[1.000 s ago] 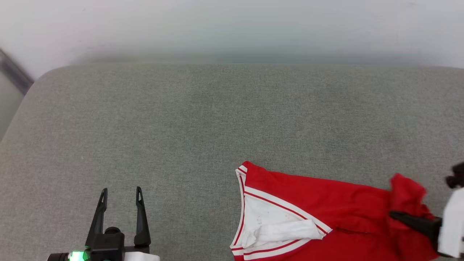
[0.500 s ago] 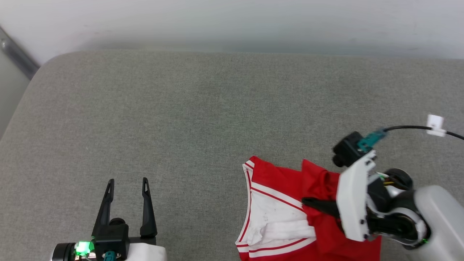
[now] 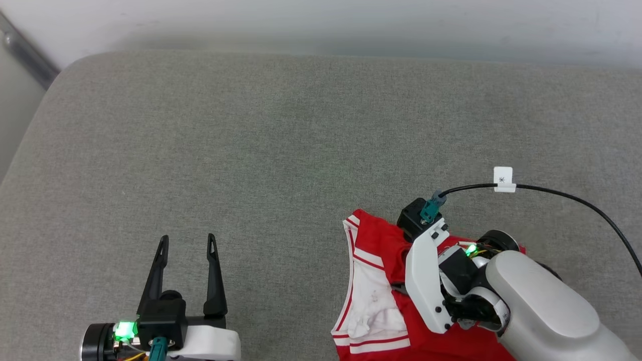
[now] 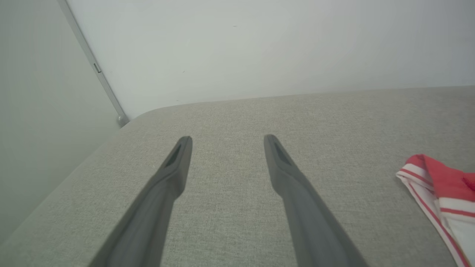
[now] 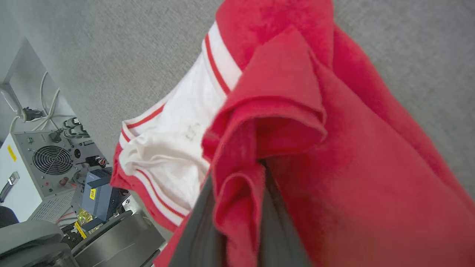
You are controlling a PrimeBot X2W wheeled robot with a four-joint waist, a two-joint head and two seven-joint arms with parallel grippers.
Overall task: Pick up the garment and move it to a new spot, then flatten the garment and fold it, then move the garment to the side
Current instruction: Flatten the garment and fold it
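The garment (image 3: 373,240) is a red jersey with a white inside and red-white striped trim, bunched at the lower right of the grey cushion (image 3: 251,150). My right gripper (image 3: 399,287) reaches over it from the right, its fingers mostly hidden under the wrist. In the right wrist view that gripper (image 5: 241,185) is shut on a fold of the garment (image 5: 352,167), lifted and doubled over the white inside. My left gripper (image 3: 186,245) stands open at the lower left, well apart from the garment. The left wrist view shows the left gripper (image 4: 228,142) holding nothing, the garment (image 4: 441,181) at the right edge.
A black cable with a white tag (image 3: 503,179) arcs over the cushion behind my right wrist. A pale wall runs along the back, with a metal strip (image 3: 25,60) at the far left. Off the cushion's edge stands an equipment box with a fan (image 5: 48,163).
My right gripper has carried the red fold leftward over the garment, so the spread-out red part is now doubled up. The head camera has tilted a little. My left gripper has stayed open.
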